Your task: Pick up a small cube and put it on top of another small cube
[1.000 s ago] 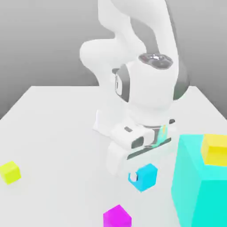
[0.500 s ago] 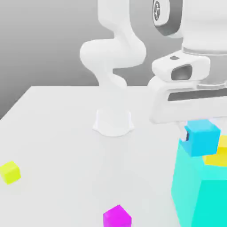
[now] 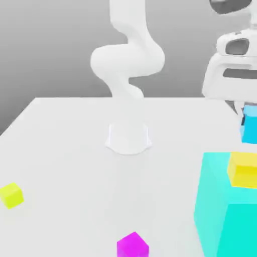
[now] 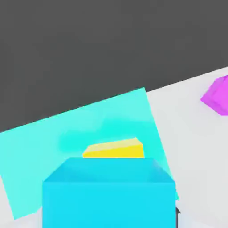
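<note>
Your gripper (image 3: 247, 120) is closed on the small blue cube (image 3: 249, 129) and holds it in the air at the exterior view's right edge. The cube hangs clear above the golden-yellow cube (image 3: 243, 169), with a gap between the two. That yellow cube sits on top of the large turquoise block (image 3: 223, 216), near the middle of the block's top. Through the hand view you see the blue cube (image 4: 108, 193) close to the lens, the yellow cube (image 4: 114, 148) just beyond it, and the turquoise block (image 4: 53, 133) spread beneath. A magenta cube (image 3: 132, 245) and a lemon-yellow cube (image 3: 11, 195) rest on the white table (image 3: 65, 155), well apart from the block.
</note>
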Tool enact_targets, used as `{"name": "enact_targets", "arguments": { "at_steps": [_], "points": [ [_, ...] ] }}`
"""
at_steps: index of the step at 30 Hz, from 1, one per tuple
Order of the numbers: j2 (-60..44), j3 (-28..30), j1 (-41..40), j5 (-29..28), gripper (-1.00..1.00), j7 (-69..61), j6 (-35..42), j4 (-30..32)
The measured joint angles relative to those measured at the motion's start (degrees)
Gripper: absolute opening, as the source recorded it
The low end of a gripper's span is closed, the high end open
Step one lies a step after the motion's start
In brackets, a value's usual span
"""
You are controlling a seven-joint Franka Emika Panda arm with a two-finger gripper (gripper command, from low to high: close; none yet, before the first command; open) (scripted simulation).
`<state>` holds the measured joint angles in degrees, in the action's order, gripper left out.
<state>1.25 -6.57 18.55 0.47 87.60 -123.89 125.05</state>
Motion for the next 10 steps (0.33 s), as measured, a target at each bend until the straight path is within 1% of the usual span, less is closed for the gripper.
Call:
{"name": "enact_targets", "arguments": {
  "at_steps": [6,8,10],
  "points": [
    [-0.3,0.0,0.1,-0.2,1.0,0.1,-0.7,0.4],
    [0.7,0.0,0.0,-0.2,1.0,0.1,2.0,-1.1],
    [2.4,0.2,0.1,0.0,1.0,0.0,6.3,-3.8]
  ]
}}
